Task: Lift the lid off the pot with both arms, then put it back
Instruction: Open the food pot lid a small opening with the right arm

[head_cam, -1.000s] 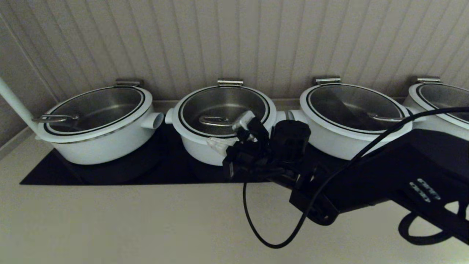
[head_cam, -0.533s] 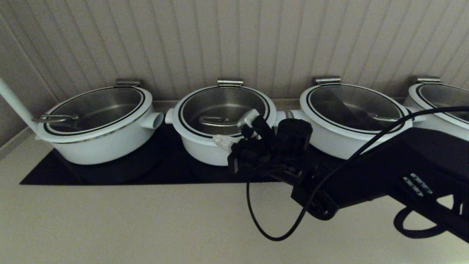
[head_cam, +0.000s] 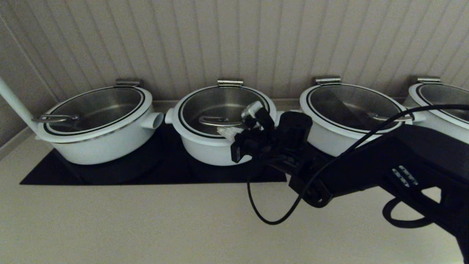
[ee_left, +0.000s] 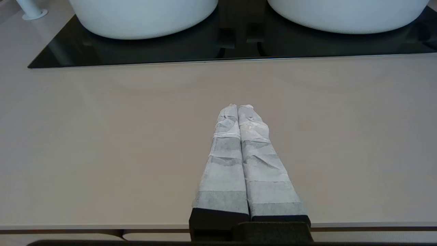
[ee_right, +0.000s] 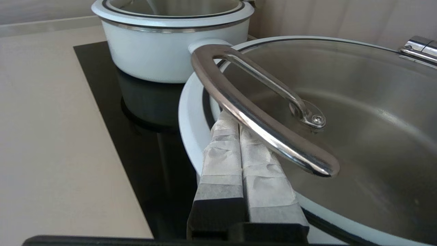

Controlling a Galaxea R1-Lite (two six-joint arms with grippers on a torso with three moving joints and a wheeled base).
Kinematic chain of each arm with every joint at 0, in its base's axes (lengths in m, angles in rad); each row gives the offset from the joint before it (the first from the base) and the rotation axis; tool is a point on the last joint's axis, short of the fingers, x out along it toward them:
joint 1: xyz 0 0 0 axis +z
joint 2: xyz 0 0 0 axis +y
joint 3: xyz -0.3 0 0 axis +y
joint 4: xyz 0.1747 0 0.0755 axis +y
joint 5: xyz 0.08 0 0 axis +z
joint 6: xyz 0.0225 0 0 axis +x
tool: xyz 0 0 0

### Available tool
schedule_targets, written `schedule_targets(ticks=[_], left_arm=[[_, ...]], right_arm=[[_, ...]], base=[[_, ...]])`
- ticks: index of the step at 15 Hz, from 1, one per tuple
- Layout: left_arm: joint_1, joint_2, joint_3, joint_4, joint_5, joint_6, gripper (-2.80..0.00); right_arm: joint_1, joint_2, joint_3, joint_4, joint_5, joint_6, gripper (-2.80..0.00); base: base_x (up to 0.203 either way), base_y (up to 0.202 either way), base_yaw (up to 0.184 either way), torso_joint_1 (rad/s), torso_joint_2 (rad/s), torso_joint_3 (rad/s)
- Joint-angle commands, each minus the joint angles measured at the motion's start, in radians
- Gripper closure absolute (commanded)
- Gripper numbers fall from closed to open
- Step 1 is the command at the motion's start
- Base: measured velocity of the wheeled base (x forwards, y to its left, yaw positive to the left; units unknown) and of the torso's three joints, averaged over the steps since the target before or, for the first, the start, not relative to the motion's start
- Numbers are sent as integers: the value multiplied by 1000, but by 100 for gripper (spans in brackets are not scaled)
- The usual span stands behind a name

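Four pots: white, in a row on a black glass cooktop set into the pale bench, each with a glass lid on.
Room: a ribbed, pale panelled wall rises straight behind the row; a white post stands at the far left.
The pot: second from the robot's left, narrower and deeper than its neighbours, with a stub handle on its left side.
The lid: seated on that pot, its curved steel bar handle at the centre.
Right arm: reaches in from the right, low across the front of the third pot, loose black cable hanging below it.
Right claw: padded fingers pressed together with nothing between them, their tips tucked under the steel bar handle, over the lid's white rim.
Left claw: fingers closed flat against each other, empty, hovering over bare bench in front of the cooktop, well apart from the pots.
Left neighbour: a wider pot just beside the task pot, its tubular handle pointing towards the stub handle.
Far right: the fourth pot, cut off by the frame edge.
In the way: the right wrist hides the task pot's right side in the head view.
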Motion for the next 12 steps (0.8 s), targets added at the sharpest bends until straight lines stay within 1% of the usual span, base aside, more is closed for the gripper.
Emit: schedule_targets(ticks=[1, 12], left_arm=[[1, 0, 0, 0, 0, 0, 0], [1, 0, 0, 0, 0, 0, 0]], right_arm=[[1, 25, -30, -6, 2, -1, 0], [-2, 57, -180, 55, 2, -2, 0]], base=[[0, 0, 0, 0, 0, 0], [0, 0, 0, 0, 0, 0]])
